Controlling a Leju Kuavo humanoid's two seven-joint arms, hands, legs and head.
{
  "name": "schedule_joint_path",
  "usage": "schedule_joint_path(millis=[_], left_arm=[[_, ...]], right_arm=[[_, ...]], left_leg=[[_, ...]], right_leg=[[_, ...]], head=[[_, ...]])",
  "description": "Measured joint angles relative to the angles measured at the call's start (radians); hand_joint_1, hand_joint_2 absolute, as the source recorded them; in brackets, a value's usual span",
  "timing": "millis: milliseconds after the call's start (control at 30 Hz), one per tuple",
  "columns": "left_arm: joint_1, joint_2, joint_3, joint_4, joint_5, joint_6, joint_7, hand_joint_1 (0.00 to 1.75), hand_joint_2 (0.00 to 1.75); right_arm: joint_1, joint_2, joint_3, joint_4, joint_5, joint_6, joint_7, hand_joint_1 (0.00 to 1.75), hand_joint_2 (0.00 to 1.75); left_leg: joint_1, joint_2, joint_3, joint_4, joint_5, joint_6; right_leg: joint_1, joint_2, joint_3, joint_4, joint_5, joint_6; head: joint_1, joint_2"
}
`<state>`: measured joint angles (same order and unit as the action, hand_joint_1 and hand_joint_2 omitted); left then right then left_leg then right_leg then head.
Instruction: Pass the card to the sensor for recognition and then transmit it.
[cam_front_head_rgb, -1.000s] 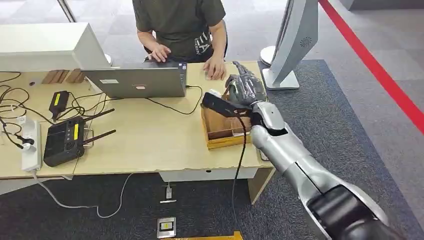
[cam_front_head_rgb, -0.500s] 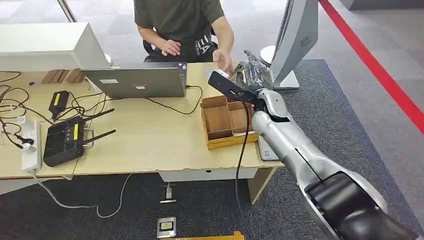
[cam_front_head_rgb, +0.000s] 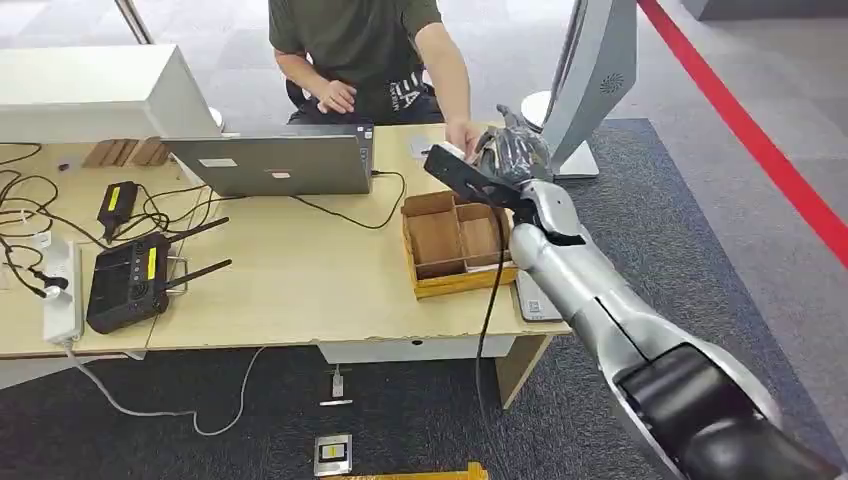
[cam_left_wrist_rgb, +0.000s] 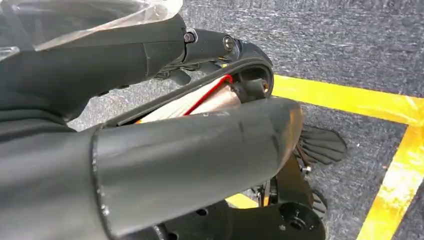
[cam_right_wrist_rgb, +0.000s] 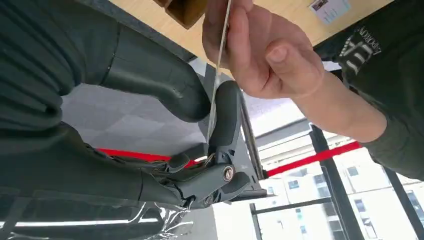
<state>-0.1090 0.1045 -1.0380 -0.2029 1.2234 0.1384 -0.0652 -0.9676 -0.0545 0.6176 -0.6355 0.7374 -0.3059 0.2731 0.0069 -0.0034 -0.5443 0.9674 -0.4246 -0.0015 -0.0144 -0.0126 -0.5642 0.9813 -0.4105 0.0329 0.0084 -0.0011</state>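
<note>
Handover step in hand: your right hand (cam_right_wrist_rgb: 150, 100) pinches the card (cam_right_wrist_rgb: 218, 65) between thumb and finger, while the person's hand (cam_right_wrist_rgb: 260, 50) grips its far edge. Next, release once they hold firmly. Left hand (cam_left_wrist_rgb: 150, 150): finger state cannot be told.
</note>
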Motion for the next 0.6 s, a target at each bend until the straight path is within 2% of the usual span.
schedule_joint_path(millis=[33,67,100,333,600], left_arm=[[0.0,0.0,0.0,0.0,0.0,0.0,0.0,0.0,0.0],[0.0,-0.001,0.0,0.0,0.0,0.0,0.0,0.0,0.0],[0.0,-0.001,0.0,0.0,0.002,0.0,0.0,0.0,0.0],[0.0,-0.004,0.0,0.0,0.001,0.0,-0.001,0.0,0.0],[0.001,-0.004,-0.004,0.0,0.001,-0.005,-0.004,0.0,0.0]], right_arm=[[0.0,-0.001,0.0,0.0,0.001,0.0,0.002,1.75,1.75],[0.001,-0.002,0.0,0.0,0.004,-0.002,0.006,0.0,1.75],[0.002,-0.003,0.0,0.0,0.008,-0.003,0.008,0.0,0.0],[0.005,-0.014,0.0,0.001,0.054,-0.005,0.034,0.0,0.0],[0.035,-0.079,-0.024,-0.019,0.063,-0.005,0.055,0.0,0.0]], left_leg=[[0.0,0.0,0.0,0.0,0.0,0.0],[0.0,0.0,0.0,0.0,0.0,0.0],[0.0,0.0,0.0,0.0,0.0,0.0],[0.0,0.0,0.0,0.0,0.0,0.0],[0.0,0.0,-0.001,0.0,0.0,0.0]], right_leg=[[0.0,0.0,0.0,0.0,0.0,0.0],[0.0,0.0,0.0,0.0,0.0,0.0],[0.0,0.0,0.0,0.0,0.0,0.0],[0.0,0.0,0.0,0.0,0.0,0.0],[0.0,0.0,0.0,-0.001,0.0,0.0]], head=[[0.0,0.0],[0.0,0.0],[0.0,0.0],[0.0,0.0],[0.0,0.0]])
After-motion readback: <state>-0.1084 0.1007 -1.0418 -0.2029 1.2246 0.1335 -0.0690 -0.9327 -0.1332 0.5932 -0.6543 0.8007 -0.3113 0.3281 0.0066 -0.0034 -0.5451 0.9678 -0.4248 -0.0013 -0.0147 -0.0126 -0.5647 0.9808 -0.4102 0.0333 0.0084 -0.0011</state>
